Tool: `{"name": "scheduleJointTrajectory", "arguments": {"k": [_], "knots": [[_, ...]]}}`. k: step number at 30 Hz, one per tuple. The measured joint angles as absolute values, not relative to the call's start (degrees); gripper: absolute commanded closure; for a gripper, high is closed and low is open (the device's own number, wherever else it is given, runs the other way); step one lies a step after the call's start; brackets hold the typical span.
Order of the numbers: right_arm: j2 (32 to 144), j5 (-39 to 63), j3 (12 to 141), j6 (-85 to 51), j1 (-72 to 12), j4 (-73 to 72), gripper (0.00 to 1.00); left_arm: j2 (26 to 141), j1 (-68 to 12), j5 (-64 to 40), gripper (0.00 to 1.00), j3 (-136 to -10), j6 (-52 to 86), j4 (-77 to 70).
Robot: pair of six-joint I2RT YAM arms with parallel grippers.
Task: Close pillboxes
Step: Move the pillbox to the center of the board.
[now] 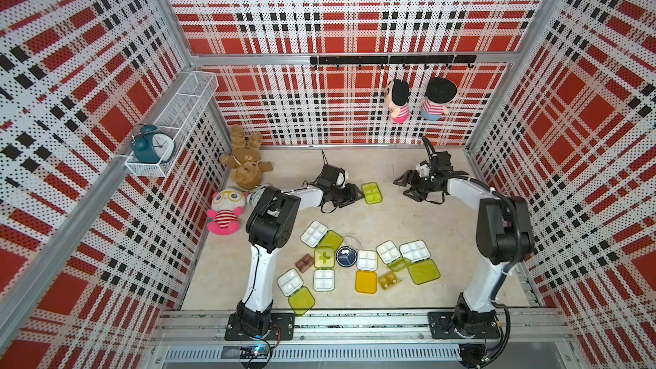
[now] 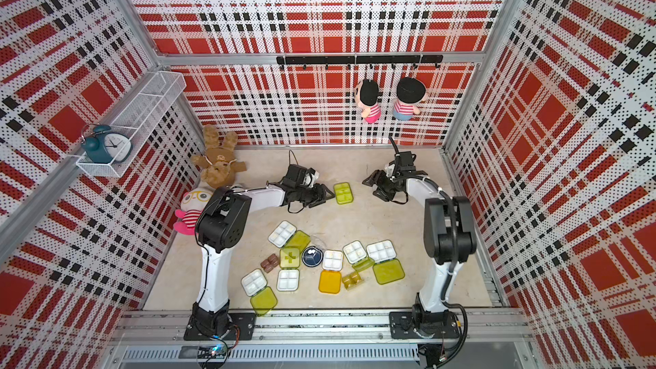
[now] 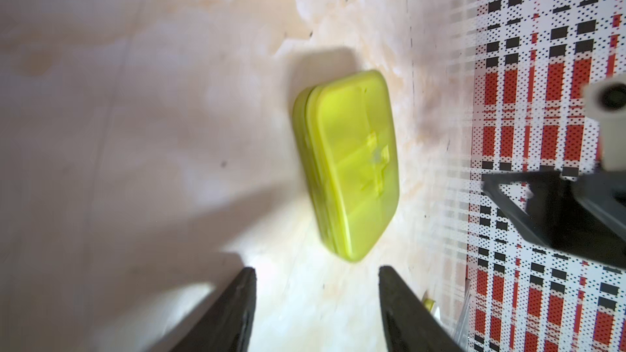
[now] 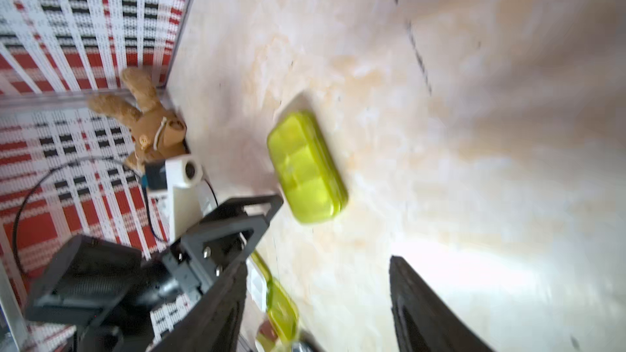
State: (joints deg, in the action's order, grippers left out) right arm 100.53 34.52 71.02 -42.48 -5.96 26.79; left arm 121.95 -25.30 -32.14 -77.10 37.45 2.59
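One closed lime pillbox (image 1: 372,192) (image 2: 343,192) lies flat at the back middle of the table, between the two grippers. My left gripper (image 1: 356,194) (image 3: 316,270) is just left of it, open and empty, the box (image 3: 349,164) a short way beyond its fingertips. My right gripper (image 1: 403,188) (image 4: 315,264) stands open and empty to the right of the box (image 4: 306,167). Near the front lie several open pillboxes: white trays with lime lids (image 1: 314,234) (image 1: 414,250), an orange-lidded one (image 1: 366,281), an amber one (image 1: 388,281), a brown one (image 1: 304,263) and a round navy one (image 1: 346,256).
A brown plush bear (image 1: 245,165) and a pink-and-white plush doll (image 1: 227,211) lie along the left wall. Two dolls (image 1: 399,101) hang on the back wall. A wire shelf with a clock (image 1: 154,143) is on the left wall. A metal rail (image 1: 355,324) borders the front.
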Motion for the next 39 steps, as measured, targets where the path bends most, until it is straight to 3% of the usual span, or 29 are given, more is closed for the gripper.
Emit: {"name": "scheduleJointTrajectory", "arguments": {"k": [9, 19, 26, 39], "knots": [[71.46, 29.41, 50.52, -43.2, -8.47, 42.19, 0.18, 114.67, -26.81, -31.51, 0.37, -73.23, 33.28, 3.22], [59.33, 27.27, 34.09, -51.77, -11.35, 46.85, 0.15, 114.65, -29.04, -33.01, 0.37, -73.32, 30.46, 4.91], [60.71, 26.48, 32.01, -54.15, -11.62, 44.77, 0.14, 112.55, -29.02, -33.19, 0.38, -71.13, 29.15, 5.82], [78.3, 22.44, 40.88, -48.47, -10.81, 40.77, 0.13, 109.12, -29.02, -32.32, 0.38, -66.11, 29.65, 4.93]]}}
